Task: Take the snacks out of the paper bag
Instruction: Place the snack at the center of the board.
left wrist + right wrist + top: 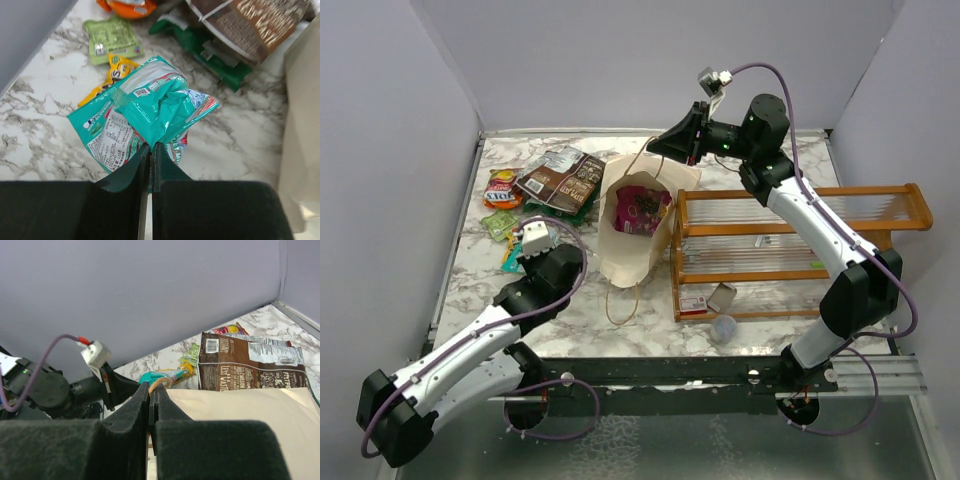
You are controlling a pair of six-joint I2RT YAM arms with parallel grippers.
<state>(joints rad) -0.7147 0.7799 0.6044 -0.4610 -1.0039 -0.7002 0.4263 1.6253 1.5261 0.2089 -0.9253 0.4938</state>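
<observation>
**A:** Which step are we watching?

**B:** The left gripper [151,149] is clamping a crumpled teal packet [150,105] by its edge, jaws pressed tight on the foil. It is hanging over the marble table [40,125], just left of the paper bag [620,255]. I am reading this as the set-down of 1 snack outside the bag. Whether the packet is touching the marble, I cannot tell.

**A:** And the other arm?

**B:** The right gripper [151,390] is pinching the bag's string handle [160,383] at the far rim, closed on it and keeping the mouth open.

**A:** What is the bag holding?

**B:** At least 1 purple-magenta packet [640,210] is lying inside; anything beneath it is hidden.

**A:** And outside?

**B:** A dark brown packet [563,180], a red-orange packet [503,189] and a green packet [112,39] are lying clustered at the far left. A yellow packet [117,67] is peeking out from under the teal one.

**A:** Next move?

**B:** Probably letting the teal packet go beside that cluster, then reaching down into the open mouth for the purple-magenta one — without shoving the soft wall over.
</observation>
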